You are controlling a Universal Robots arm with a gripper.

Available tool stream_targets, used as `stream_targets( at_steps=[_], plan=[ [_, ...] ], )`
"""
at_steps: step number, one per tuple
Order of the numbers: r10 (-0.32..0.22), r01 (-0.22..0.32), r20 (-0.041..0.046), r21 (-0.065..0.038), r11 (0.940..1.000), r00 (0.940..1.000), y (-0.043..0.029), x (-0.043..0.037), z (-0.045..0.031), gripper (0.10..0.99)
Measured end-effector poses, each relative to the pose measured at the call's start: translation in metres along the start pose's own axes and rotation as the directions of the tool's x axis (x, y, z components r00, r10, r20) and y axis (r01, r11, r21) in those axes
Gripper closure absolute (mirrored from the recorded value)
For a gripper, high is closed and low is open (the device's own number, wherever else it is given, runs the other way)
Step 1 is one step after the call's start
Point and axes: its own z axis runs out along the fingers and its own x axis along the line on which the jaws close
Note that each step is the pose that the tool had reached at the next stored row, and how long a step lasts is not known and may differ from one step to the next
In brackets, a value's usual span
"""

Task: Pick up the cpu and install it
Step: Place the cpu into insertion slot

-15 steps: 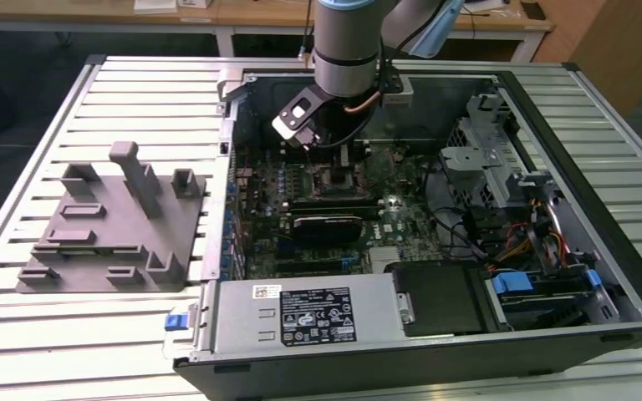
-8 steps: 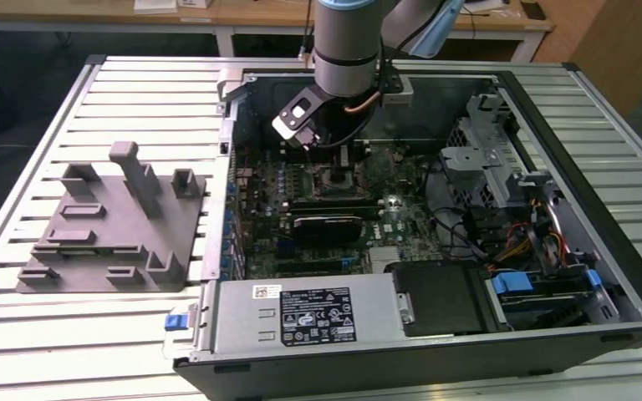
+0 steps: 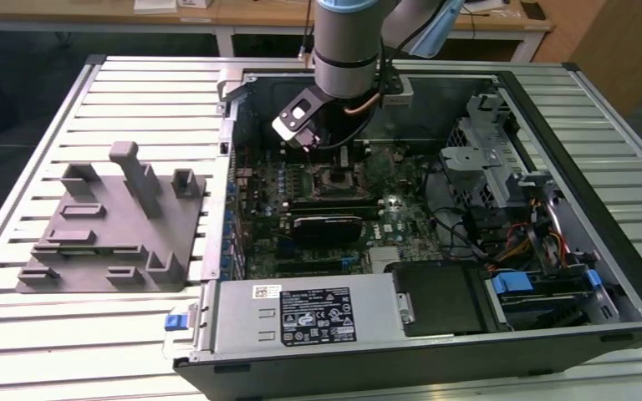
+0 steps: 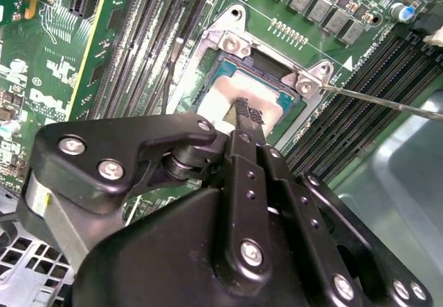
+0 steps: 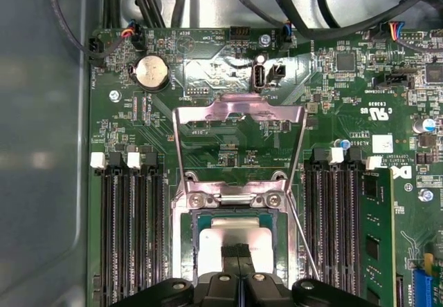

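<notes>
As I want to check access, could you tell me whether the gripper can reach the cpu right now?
Probably yes: the load plate is swung open, the wire lever stands aside, and the gripper sits right at the cpu.

Fingers (image 4: 241, 151) closed (tips together) over cpu (image 4: 216, 98) seated in mobo socket frame (image 4: 232, 43).

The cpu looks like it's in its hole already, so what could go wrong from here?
1. The gripper, fingers shut, has its tips at the cpu lying in the open socket; pushing down unevenly might tilt it or harm the socket underneath.
2. The hold-down plate stands raised and the wire lever sticks out beside the socket, so the arm might snag one when it moves.
</notes>
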Motion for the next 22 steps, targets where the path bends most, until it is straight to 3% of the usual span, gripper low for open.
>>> stream_targets(
  at_steps=[15,18,22],
  plan=[
    [0.0,0.0,0.0002,0.0,1.0,1.0,-0.0002,-0.0001,0.0036,0.98],
    [0.0,0.0,-0.0014,-0.001,1.0,1.0,0.0002,0.0002,0.0004,0.98],
    [0.0,0.0,0.0,0.0,1.0,1.0,0.0003,-0.0002,-0.0096,0.98]
  ],
)
